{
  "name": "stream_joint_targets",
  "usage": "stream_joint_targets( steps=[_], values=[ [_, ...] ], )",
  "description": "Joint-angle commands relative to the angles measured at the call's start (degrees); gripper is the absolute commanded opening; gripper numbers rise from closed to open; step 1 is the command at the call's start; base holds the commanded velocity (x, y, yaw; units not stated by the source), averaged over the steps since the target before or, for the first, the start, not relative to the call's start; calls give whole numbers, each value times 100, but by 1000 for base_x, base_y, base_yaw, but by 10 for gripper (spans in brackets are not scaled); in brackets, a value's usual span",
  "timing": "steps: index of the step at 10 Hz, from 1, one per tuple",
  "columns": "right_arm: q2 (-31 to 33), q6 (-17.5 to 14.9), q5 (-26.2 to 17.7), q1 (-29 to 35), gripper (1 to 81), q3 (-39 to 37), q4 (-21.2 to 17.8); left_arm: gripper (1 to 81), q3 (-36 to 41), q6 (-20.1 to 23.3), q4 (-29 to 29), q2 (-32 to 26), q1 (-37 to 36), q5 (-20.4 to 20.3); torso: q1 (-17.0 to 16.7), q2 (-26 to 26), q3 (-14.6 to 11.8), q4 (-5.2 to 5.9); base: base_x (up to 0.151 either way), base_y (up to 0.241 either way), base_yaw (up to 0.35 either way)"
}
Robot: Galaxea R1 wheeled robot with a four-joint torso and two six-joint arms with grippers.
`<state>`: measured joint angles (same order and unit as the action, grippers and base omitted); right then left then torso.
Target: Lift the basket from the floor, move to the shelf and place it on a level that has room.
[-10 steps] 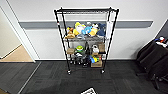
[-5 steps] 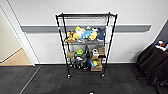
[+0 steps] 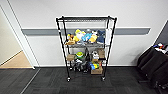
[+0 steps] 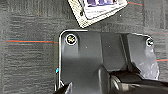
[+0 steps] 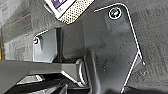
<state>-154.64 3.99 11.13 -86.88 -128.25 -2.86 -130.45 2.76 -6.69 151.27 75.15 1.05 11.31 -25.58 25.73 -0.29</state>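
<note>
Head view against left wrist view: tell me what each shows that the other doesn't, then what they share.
Head view alone: the shelf against the white wall, its top level bare, plush toys on the tier below, cardboard boxes lower down, and a strip of light wooden flooring at the picture's left.

Left wrist view alone: a corner of the woven basket, seen from above, and thin red lines across the carpet.

Both: the dark grey carpeted floor.

Black wire shelf [image 3: 86, 47] upright on grey carpet floor [image 3: 50, 82], top level [image 3: 86, 18] bare.
</note>
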Motion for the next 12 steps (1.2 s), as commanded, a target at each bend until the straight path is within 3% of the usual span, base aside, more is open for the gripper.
stream_joint_targets(
  steps=[1, 4, 5, 7, 12],
  values=[
    [447, 14, -348, 280, 811, 509, -188, 811, 28, -3, -121, -228, -321, 537, 351, -547, 512, 0, 0, 0, 0],
    [914, 6, -401, 605, 811, 1180, -372, 811, 72, 5, -271, -229, -549, 782, 712, -1108, 1039, 0, 0, 0, 0],
    [967, 6, -427, 711, 811, 1215, -408, 811, 72, 6, -428, -237, -637, 792, 832, -1298, 682, 0, 0, 0, 0],
    [1011, 6, -620, 939, 811, 1180, -583, 811, 125, -3, -623, -220, -734, 800, 1038, -1609, 966, 0, 0, 0, 0],
    [1117, -3, -1516, 1870, 811, 1093, -821, 811, 142, 6, -702, -71, -867, 1055, 1615, -2507, 1056, 0, 0, 0, 0]
  ],
)
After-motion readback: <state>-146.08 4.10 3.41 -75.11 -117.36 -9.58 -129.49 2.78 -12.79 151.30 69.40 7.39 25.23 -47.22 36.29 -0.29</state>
